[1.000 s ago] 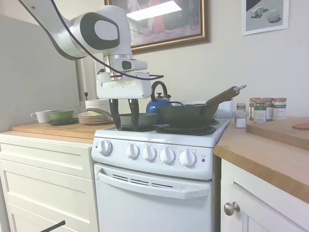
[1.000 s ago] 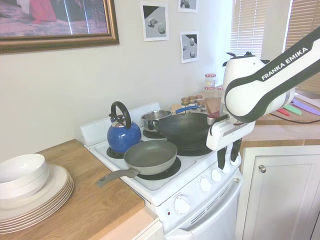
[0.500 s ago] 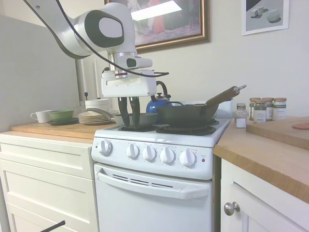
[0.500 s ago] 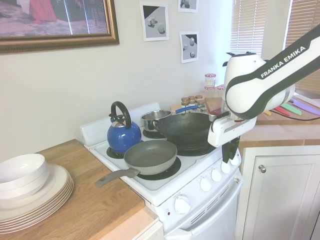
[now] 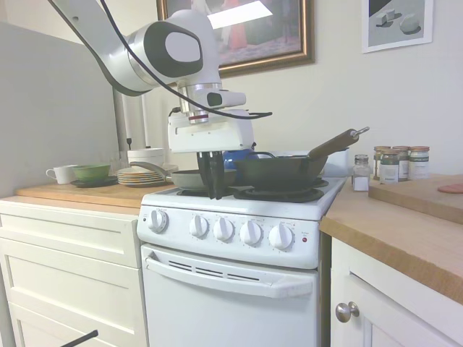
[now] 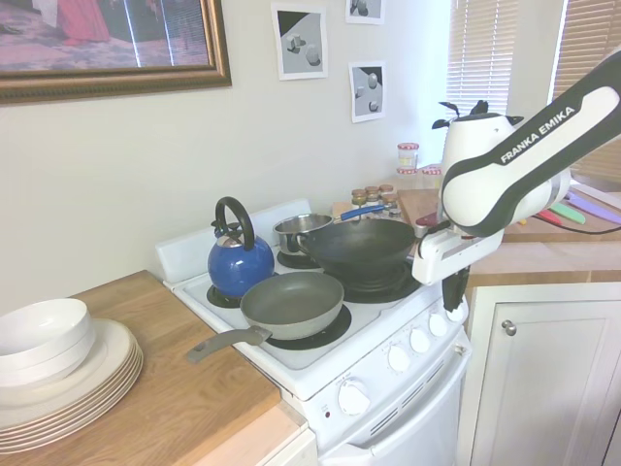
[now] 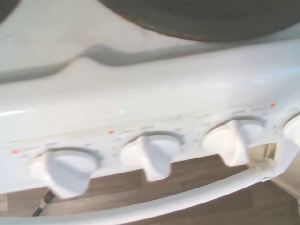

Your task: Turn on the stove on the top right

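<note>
The stove (image 5: 231,289) is a narrow white range with five round white knobs (image 5: 223,229) and a small red light (image 5: 304,239) on its front panel. My gripper (image 5: 215,195) hangs point-down at the stove top's front edge, just above the knob row, and touches no knob. Its dark fingers stand close together with nothing between them. In the second exterior view the gripper (image 6: 453,307) covers part of the knob nearest the cabinet, beside the other knobs (image 6: 420,340). The wrist view looks down on the front panel (image 7: 140,93) and several knobs (image 7: 150,154), all blurred.
On the burners sit a grey frying pan (image 6: 291,303), a black wok (image 6: 364,248), a blue kettle (image 6: 240,262) and a small steel pot (image 6: 299,231). Stacked plates (image 6: 58,379) stand on the wooden counter on one side, spice jars (image 5: 398,163) on the other.
The arm has slid along the stove's front toward the red-light end of the knob row. The fingers, apart a second ago, have come together.
</note>
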